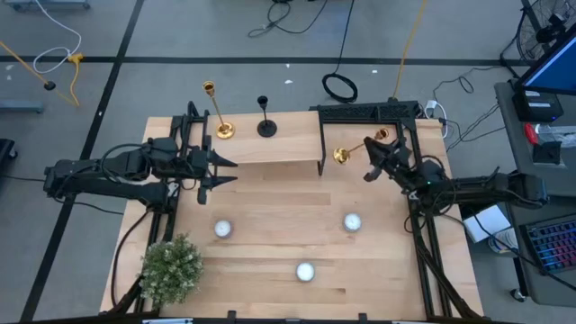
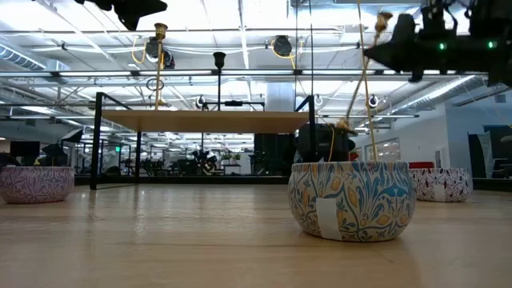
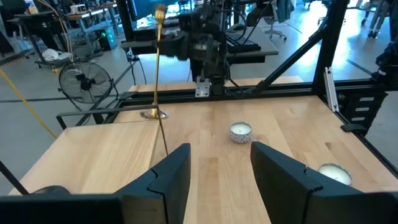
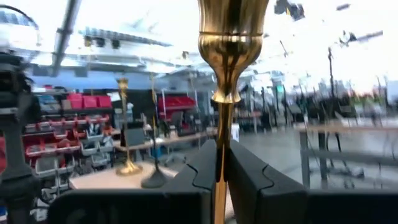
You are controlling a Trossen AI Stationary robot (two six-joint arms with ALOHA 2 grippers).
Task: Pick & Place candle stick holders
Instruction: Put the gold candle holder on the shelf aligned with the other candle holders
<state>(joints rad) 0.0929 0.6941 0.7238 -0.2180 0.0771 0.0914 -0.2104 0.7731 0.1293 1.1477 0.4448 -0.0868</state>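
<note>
One gold candlestick (image 1: 219, 115) and the shorter black one (image 1: 266, 121) stand upright at the back of a raised wooden shelf (image 1: 270, 148). My right gripper (image 1: 371, 151) is shut on the stem of the second gold candlestick (image 1: 355, 149). It holds the candlestick tilted, with the round base just off the shelf's right end at about shelf height. The right wrist view shows the stem (image 4: 230, 50) clamped between my fingers. My left gripper (image 1: 227, 171) is open and empty over the shelf's left front. The held candlestick also shows in the left wrist view (image 3: 158, 68).
Three white tealights in patterned tins (image 1: 222, 229) (image 1: 352, 221) (image 1: 305, 271) sit on the table in front of the shelf. A bushy green plant (image 1: 171, 268) stands at the front left corner. A black frame (image 1: 369, 110) runs along the back right.
</note>
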